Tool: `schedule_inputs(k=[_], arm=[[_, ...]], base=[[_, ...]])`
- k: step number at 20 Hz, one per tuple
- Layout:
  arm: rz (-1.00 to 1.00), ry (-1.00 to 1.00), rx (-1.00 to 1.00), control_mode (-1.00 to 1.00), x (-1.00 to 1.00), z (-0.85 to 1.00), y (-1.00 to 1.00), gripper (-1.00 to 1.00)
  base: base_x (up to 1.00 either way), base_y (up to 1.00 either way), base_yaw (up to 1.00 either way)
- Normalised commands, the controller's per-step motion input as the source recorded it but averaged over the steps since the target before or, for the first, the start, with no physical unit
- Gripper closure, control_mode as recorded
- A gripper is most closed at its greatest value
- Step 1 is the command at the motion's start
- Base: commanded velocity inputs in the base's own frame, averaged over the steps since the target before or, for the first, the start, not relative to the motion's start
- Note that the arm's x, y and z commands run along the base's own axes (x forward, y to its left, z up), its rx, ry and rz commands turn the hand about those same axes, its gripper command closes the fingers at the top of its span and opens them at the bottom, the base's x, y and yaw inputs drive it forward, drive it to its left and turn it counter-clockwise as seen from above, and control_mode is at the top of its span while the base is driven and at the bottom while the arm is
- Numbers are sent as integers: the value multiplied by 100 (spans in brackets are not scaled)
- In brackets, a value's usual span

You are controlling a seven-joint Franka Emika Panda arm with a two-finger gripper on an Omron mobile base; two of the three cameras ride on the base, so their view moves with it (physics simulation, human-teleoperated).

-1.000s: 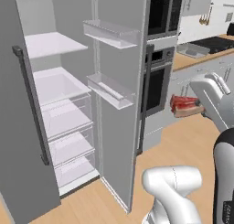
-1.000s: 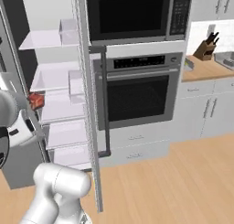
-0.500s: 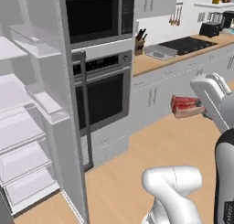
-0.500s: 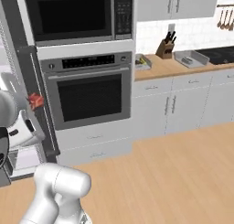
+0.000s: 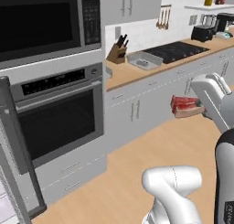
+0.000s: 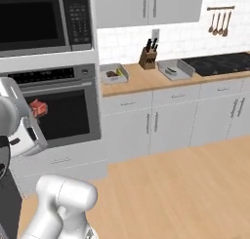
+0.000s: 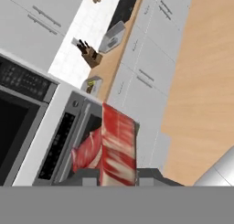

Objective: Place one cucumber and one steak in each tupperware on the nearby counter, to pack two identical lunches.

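Note:
My gripper (image 7: 118, 173) is shut on the bright red-pink steak (image 7: 113, 143) with pale streaks, held in the air in front of the wall oven. The steak (image 5: 185, 106) sticks out to the left of the hand in the left base view, and the steak (image 6: 38, 107) shows beside the hand at the far left of the right base view. On the wooden counter (image 6: 141, 80) stand two grey tupperware trays. The left tupperware (image 6: 114, 73) holds a dark piece and a yellow-green one. The right tupperware (image 6: 173, 69) holds a small dark item I cannot identify.
A knife block (image 6: 149, 58) stands between the trays at the back. The black stovetop (image 6: 219, 63) lies to the right. The wall oven (image 5: 55, 115) and microwave (image 5: 41, 19) stand left of the counter. Open wooden floor (image 6: 180, 184) spreads before the cabinets.
The whole picture has swung from the open fridge past the oven to the counter, so the base has moved. The steak has stayed in the shut gripper throughout.

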Motion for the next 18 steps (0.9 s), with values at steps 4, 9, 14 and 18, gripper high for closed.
schedule_inputs(k=[4,9,14,18], arm=[[0,0,0,100,0,0,0,100],[0,0,0,100,0,0,0,100],[0,0,0,100,0,0,0,100],[0,0,0,100,0,0,0,100]], base=[[100,-65,0],[100,-57,0],[100,-49,0],[100,-47,0]])
